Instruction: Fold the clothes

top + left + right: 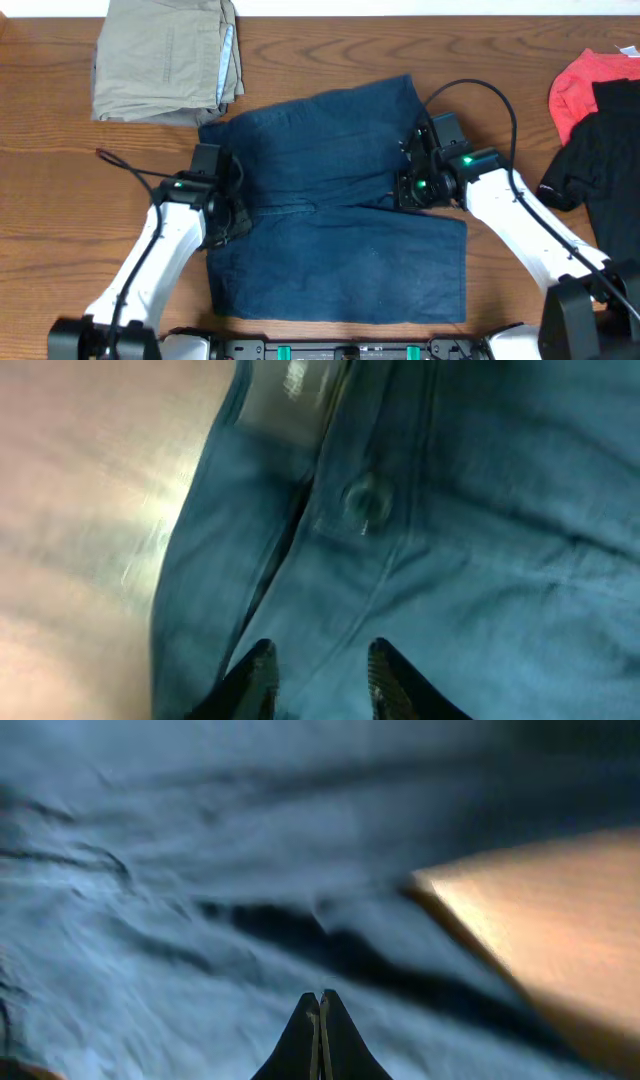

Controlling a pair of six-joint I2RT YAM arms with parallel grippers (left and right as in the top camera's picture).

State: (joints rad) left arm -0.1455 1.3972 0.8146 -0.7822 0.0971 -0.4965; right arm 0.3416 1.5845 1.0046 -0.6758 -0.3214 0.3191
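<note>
Item: navy shorts [340, 250], spread flat, centre of worktop [60, 200], btwn both arms. No fold made yet; all folding left.
L gripper [320, 650]: jaws part-closed over waistband side, grip unclear.
R gripper [320, 1005]: jaws closed at opposite edge; cloth pinch not discernible.

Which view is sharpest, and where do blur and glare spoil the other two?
Overhead: sharp and evenly lit, the shorts crisp. Left wrist: smeared throughout, the button soft, pale glare on the table. Right wrist: the shorts blurred, dark shadows in their folds, the table corner washed out bright.
</note>
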